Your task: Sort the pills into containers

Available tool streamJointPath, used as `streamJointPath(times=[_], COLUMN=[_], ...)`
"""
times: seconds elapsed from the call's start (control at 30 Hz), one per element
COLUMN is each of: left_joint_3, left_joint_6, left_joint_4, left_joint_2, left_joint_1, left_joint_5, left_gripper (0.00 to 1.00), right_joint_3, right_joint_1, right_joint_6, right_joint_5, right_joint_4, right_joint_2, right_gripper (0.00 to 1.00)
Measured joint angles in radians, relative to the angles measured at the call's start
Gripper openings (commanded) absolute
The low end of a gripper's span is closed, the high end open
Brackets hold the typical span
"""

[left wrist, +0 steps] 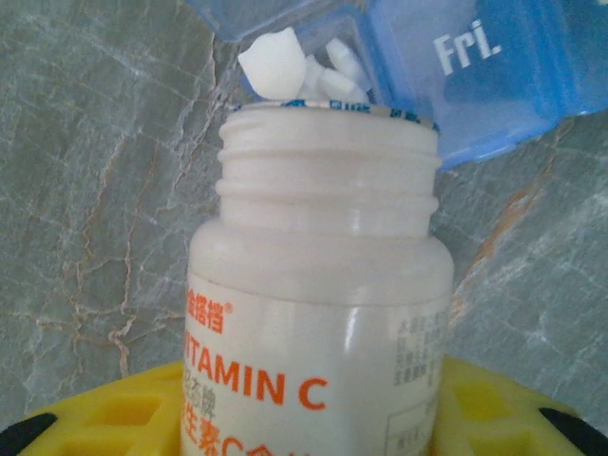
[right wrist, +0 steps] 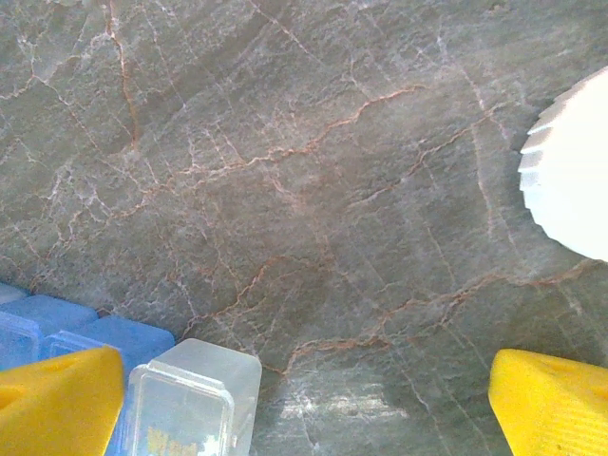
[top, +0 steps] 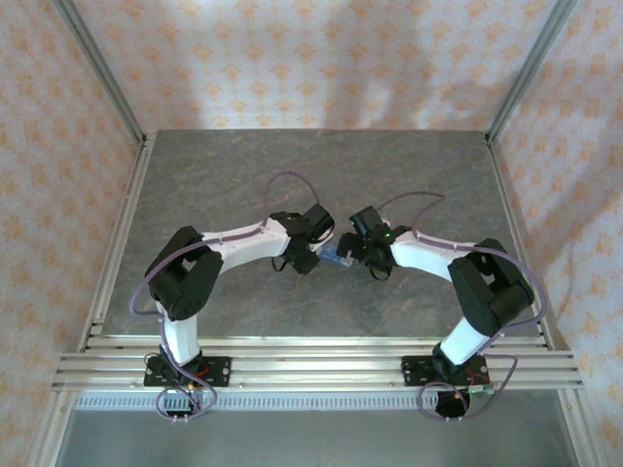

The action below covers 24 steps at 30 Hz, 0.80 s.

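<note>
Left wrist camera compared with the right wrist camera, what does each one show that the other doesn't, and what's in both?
Left wrist: a Vitamin C bottle held in the left claw, white pills at its open mouth, and a lid marked Fri. Right wrist: a ribbed white cap at the right edge, a clear lid, and the right claw open, holding nothing. Both: the blue pill box and the grey marbled table.

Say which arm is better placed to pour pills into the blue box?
Probably left: the left gripper holds the open vitamin C bottle, mouth at the pill box, whose open compartment has pills; the right gripper is open, empty.
</note>
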Motion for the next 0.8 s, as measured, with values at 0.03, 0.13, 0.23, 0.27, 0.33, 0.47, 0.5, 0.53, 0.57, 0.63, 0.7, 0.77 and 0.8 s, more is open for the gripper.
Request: streamJointPath(times=[0.03, 0.13, 0.23, 0.27, 0.33, 0.47, 0.5, 0.53, 0.57, 0.63, 0.7, 0.77, 0.8], left_joint_3=[-0.013, -0.060, -0.114, -0.132, -0.162, -0.215, -0.227, -0.238, -0.250, -0.276, -0.311, -0.339, -0.357], left_joint_6=[0.000, 0.000, 0.000, 0.000, 0.000, 0.000, 0.000, 0.000, -0.002, -0.008, -0.011, -0.015, -0.016], left_joint_4=[0.019, 0.087, 0.148, 0.171, 0.209, 0.278, 0.298, 0.314, 0.330, 0.366, 0.409, 0.442, 0.466], left_joint_2=[-0.007, -0.031, -0.068, -0.081, -0.109, -0.170, -0.186, -0.199, -0.214, -0.243, -0.278, -0.307, -0.325], left_joint_1=[0.000, 0.000, 0.000, 0.000, 0.000, 0.000, 0.000, 0.000, 0.000, 0.000, 0.000, 0.000, 0.000], left_joint_5=[0.003, 0.016, 0.025, 0.026, 0.027, 0.027, 0.027, 0.027, 0.027, 0.027, 0.026, 0.026, 0.024], left_gripper=[0.00, 0.00, 0.00, 0.00, 0.00, 0.00, 0.00, 0.00, 0.00, 0.00, 0.00, 0.00, 0.00], right_joint_3=[0.000, 0.003, 0.005, 0.005, 0.005, 0.010, 0.011, 0.012, 0.013, 0.016, 0.022, 0.027, 0.031], right_joint_1=[-0.001, -0.002, -0.002, -0.002, -0.002, -0.002, -0.002, -0.002, -0.002, -0.002, -0.002, -0.002, -0.002], right_joint_6=[0.000, 0.004, 0.008, 0.008, 0.008, 0.008, 0.008, 0.008, 0.008, 0.008, 0.011, 0.011, 0.011], right_joint_5=[0.000, 0.000, 0.000, 0.000, 0.000, 0.000, 0.000, 0.000, -0.001, -0.001, -0.001, -0.002, -0.003], right_joint_4=[0.000, -0.003, -0.003, -0.003, -0.004, -0.010, -0.011, -0.012, -0.014, -0.018, -0.024, -0.031, -0.035], right_joint_2=[0.001, 0.002, 0.003, 0.003, 0.003, 0.005, 0.006, 0.006, 0.006, 0.006, 0.006, 0.004, 0.000], right_gripper=[0.98, 0.98, 0.98, 0.98, 0.98, 0.98, 0.98, 0.98, 0.98, 0.98, 0.98, 0.98, 0.98])
